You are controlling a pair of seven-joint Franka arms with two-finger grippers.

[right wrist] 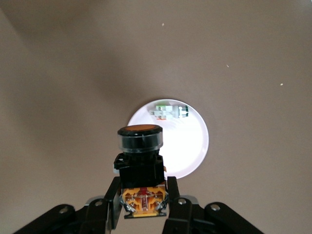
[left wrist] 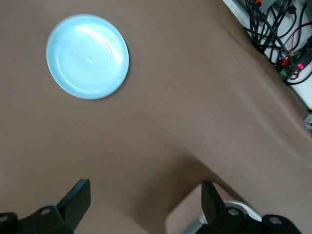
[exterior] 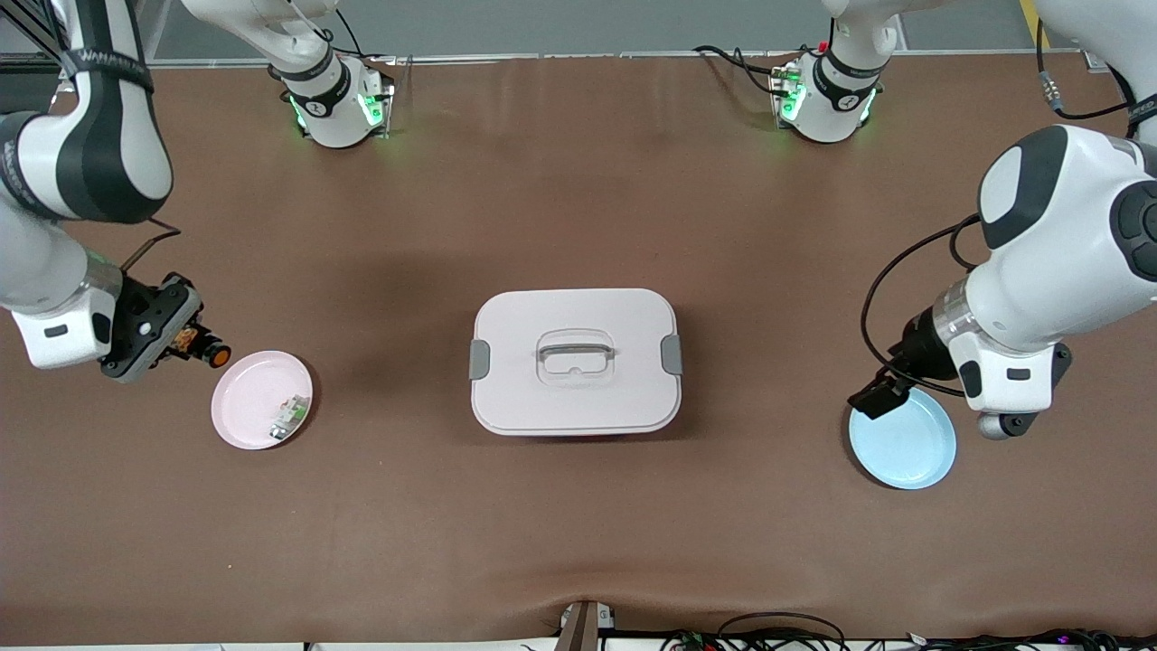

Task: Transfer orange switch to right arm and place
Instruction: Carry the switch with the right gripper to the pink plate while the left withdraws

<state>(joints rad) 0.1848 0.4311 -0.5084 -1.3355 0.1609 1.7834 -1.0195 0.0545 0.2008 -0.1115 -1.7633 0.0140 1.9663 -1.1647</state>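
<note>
Item 1. Round pale blue plastic plate (exterior: 908,452), on the brown table covering (exterior: 578,542) toward the left arm's end; the nearest object to the front camera. Nothing lies in it.

Item 2. Left gripper (left wrist: 146,207), black, two fingers, over the table just beside the blue plate. The fingers stand wide apart with only brown table surface between them. The left arm is moving.

Item 3. Round pale pink plastic plate (exterior: 249,393), toward the right arm's end of the table. A small green-and-white flat component (exterior: 289,418) lies in it, close to the rim on the side nearest the front camera.

Item 4. Rectangular pale pink lidded box (exterior: 575,362) with grey side clips and a recessed grey handle, at the middle of the table, between the two plates and well apart from each.

Item 5. Right gripper (exterior: 185,341), black, two fingers, over the table just beside the pink plate's rim. Its fingers are clamped on item 6.

Item 6. Orange switch (exterior: 206,348), a tiny black cylindrical push-button with a round orange cap. Held in the air by its orange-marked base end in the right gripper. Long axis runs straight out from the fingertips, nearly level in the front view; the orange cap leads, pointing toward the pink plate. In the right wrist view (right wrist: 140,161) the cap overlaps the plate's rim.

Item 7. Two white arm bases with green lights, farthest from the front camera.
</note>
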